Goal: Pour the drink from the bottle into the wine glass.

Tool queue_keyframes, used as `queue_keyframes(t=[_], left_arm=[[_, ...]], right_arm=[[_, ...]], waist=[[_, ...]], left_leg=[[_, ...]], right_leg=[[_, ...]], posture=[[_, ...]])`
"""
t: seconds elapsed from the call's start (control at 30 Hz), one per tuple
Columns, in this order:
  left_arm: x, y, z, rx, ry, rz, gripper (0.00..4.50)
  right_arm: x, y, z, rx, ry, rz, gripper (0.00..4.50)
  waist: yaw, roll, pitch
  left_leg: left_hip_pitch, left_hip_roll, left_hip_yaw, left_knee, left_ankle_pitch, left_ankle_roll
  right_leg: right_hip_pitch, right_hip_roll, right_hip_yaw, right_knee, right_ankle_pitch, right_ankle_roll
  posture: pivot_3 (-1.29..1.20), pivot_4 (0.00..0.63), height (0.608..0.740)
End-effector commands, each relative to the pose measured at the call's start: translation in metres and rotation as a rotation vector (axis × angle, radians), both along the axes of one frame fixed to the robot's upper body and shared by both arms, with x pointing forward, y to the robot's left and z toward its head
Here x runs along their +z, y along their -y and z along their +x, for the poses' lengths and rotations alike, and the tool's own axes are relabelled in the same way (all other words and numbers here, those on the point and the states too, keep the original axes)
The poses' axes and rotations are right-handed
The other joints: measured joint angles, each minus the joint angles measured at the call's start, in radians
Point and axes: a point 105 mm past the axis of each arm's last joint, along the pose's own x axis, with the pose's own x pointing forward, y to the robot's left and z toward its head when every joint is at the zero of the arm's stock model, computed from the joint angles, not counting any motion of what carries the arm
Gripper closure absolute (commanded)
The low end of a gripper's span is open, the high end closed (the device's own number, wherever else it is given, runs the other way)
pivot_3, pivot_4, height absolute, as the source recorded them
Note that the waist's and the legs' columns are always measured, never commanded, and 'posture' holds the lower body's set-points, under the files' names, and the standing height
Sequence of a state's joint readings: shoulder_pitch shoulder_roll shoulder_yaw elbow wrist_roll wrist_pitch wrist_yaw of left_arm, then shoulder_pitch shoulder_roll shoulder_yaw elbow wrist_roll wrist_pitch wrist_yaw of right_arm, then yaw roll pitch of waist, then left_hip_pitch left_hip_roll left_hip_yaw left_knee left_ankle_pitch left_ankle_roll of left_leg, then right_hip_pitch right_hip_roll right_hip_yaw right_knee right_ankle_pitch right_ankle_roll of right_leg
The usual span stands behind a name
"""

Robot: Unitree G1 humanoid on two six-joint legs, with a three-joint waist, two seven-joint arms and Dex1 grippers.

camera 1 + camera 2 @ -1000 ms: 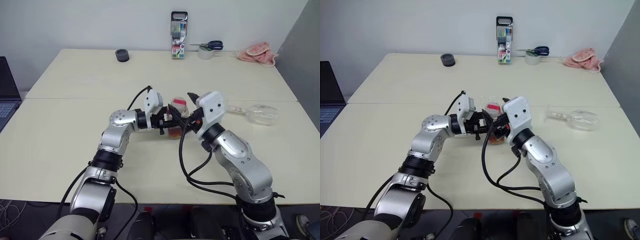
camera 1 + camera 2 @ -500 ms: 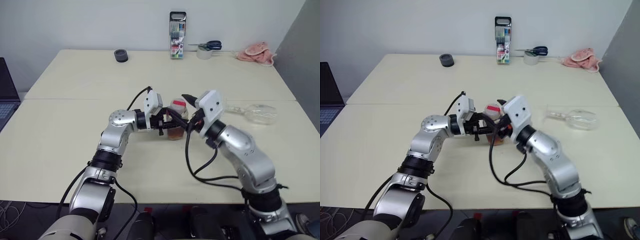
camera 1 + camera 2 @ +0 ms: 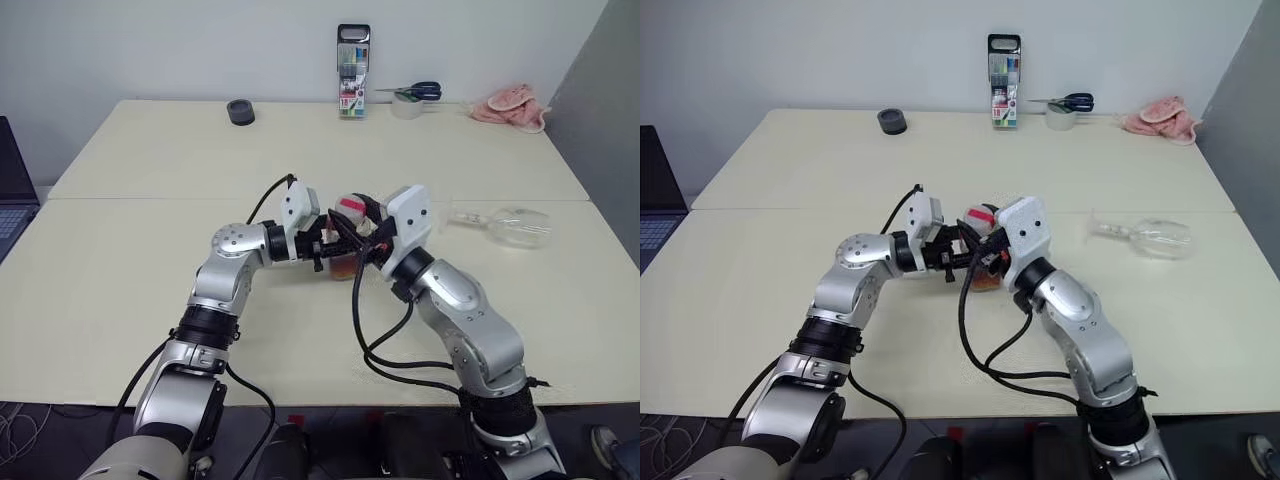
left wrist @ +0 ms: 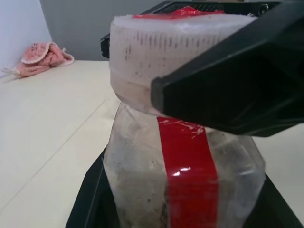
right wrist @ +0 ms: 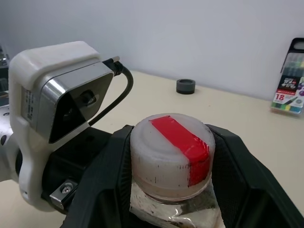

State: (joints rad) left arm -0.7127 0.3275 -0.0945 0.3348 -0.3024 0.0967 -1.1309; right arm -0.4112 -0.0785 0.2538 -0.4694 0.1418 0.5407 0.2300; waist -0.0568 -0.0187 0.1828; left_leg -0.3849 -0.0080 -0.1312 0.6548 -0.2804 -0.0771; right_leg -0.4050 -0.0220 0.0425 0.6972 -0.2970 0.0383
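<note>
While the left gripper pinches the light, squashy bottle at mid-desk, the right gripper's jaws bracket its cap; grip there firmly.

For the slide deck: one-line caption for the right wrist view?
Right gripper closing around the bottle's whitish, red-banded cap while the left gripper grips the bottle.

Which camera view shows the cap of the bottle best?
The right wrist view: the cap sits central, seen from above between the right tool's fingers. The left wrist view shows its side, partly covered. The eye views show it small.
</note>
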Motion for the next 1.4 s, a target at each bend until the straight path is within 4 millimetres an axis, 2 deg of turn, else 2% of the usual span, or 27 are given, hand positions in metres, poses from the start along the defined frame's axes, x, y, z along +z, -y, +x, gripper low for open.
queue_keyframes(t=[0.03, 0.17, 0.27, 0.33, 0.5, 0.63, 0.67, 0.77, 0.9, 0.97, 1.07, 1.2, 1.3, 1.4], left_arm=[[0.009, 0.002, -0.002, 0.003, 0.044, -0.018, 2.77], [0.007, 0.003, -0.004, -0.012, 0.034, -0.011, 2.77], [0.006, 0.003, -0.006, -0.045, 0.020, 0.009, 2.77], [0.004, 0.002, -0.009, -0.079, 0.007, 0.034, 2.78], [0.000, -0.004, -0.015, -0.159, -0.013, 0.110, 2.78], [0.002, -0.005, -0.014, -0.171, -0.013, 0.115, 2.78], [0.004, -0.004, -0.013, -0.165, -0.011, 0.105, 2.78], [0.007, -0.003, -0.009, -0.133, -0.015, 0.068, 2.78], [0.007, -0.004, -0.004, -0.095, -0.017, 0.043, 2.79], [0.007, -0.004, -0.002, -0.079, -0.009, 0.040, 2.79], [0.011, -0.004, 0.005, -0.045, 0.010, 0.022, 2.79], [0.012, -0.001, 0.008, -0.036, 0.026, 0.018, 2.79], [0.010, 0.001, 0.008, -0.038, 0.047, 0.029, 2.79], [0.009, 0.002, 0.008, -0.038, 0.053, 0.029, 2.79]], right_arm=[[0.030, 0.015, -0.003, -0.107, 0.144, 0.054, 2.60], [0.033, 0.011, -0.006, -0.022, 0.167, 0.036, 2.60], [0.035, 0.011, -0.009, 0.188, 0.183, -0.041, 2.60], [0.038, 0.018, -0.007, 0.327, 0.183, -0.120, 2.60], [0.032, 0.034, -0.007, 0.633, 0.028, -0.293, 2.60], [0.023, 0.036, -0.011, 0.697, -0.049, -0.336, 2.60], [0.024, 0.039, -0.007, 0.643, -0.036, -0.324, 2.60], [0.028, 0.046, -0.001, 0.537, 0.007, -0.321, 1.59], [0.029, 0.058, -0.008, 0.402, 0.048, -0.324, 0.20], [0.027, 0.060, -0.016, 0.363, 0.048, -0.311, 0.17], [0.016, 0.049, -0.029, 0.299, 0.028, -0.245, 0.17], [0.019, 0.040, -0.018, 0.093, 0.055, -0.103, 0.17], [0.016, 0.026, -0.015, 0.046, 0.056, -0.081, 0.17], [0.019, 0.021, -0.012, 0.004, 0.052, -0.024, 0.17]], waist=[[0.000, 0.000, 0.000], [0.000, 0.000, 0.000], [0.000, 0.000, 0.000], [0.000, 0.000, 0.000], [0.000, 0.000, 0.000], [-0.001, 0.000, 0.000], [0.000, 0.000, 0.000], [0.000, 0.000, 0.000], [0.004, 0.000, 0.000], [0.005, 0.000, 0.000], [0.006, 0.000, 0.000], [0.001, 0.000, 0.000], [0.001, 0.000, 0.000], [0.000, 0.000, 0.000]], left_leg=[[0.000, 0.000, 0.000, 0.000, 0.000, 0.000], [0.000, 0.000, 0.000, 0.001, 0.000, 0.000], [0.000, 0.000, 0.000, 0.001, 0.000, 0.000], [-0.001, 0.000, 0.000, 0.004, -0.001, 0.002], [-0.001, 0.000, 0.000, 0.005, -0.002, 0.004], [-0.001, 0.000, 0.000, 0.005, -0.003, 0.005], [-0.001, 0.000, 0.000, 0.005, -0.003, 0.005], [-0.002, 0.000, 0.000, 0.005, -0.003, 0.004], [-0.004, 0.000, -0.002, 0.006, -0.003, 0.004], [-0.006, 0.000, -0.003, 0.007, -0.002, 0.004], [-0.007, 0.000, -0.003, 0.007, -0.001, 0.002], [-0.007, 0.000, -0.002, 0.007, -0.001, 0.002], [-0.006, 0.000, -0.003, 0.007, 0.000, 0.001], [-0.006, 0.000, -0.003, 0.007, 0.000, 0.000]], right_leg=[[0.000, 0.000, 0.000, 0.000, 0.000, 0.000], [0.000, 0.000, 0.000, 0.000, 0.000, 0.000], [0.000, 0.000, 0.000, 0.000, 0.000, 0.000], [0.001, 0.000, 0.000, 0.000, 0.000, 0.000], [0.002, 0.001, -0.001, 0.000, 0.000, 0.000], [0.002, 0.001, -0.001, 0.000, 0.000, 0.000], [0.002, 0.001, -0.001, 0.000, 0.000, 0.000], [0.001, 0.000, -0.001, 0.000, 0.000, 0.000], [0.001, 0.000, -0.002, 0.000, 0.000, 0.000], [0.000, 0.000, -0.002, 0.000, 0.000, 0.000], [-0.001, -0.001, -0.002, 0.000, 0.000, 0.000], [-0.001, 0.000, -0.002, 0.001, 0.000, 0.000], [-0.001, 0.001, -0.002, 0.002, 0.000, 0.000], [-0.001, 0.001, -0.002, 0.001, 0.000, 0.000]], posture=[[0.00, 0.150, 0.740], [0.00, 0.150, 0.740], [0.00, 0.150, 0.740], [0.00, 0.150, 0.740], [0.00, 0.150, 0.740], [0.00, 0.150, 0.740], [0.00, 0.150, 0.740], [0.00, 0.150, 0.740], [0.00, 0.150, 0.740], [0.00, 0.150, 0.740], [0.00, 0.150, 0.740], [0.00, 0.150, 0.740], [0.00, 0.150, 0.740], [0.00, 0.150, 0.740]])
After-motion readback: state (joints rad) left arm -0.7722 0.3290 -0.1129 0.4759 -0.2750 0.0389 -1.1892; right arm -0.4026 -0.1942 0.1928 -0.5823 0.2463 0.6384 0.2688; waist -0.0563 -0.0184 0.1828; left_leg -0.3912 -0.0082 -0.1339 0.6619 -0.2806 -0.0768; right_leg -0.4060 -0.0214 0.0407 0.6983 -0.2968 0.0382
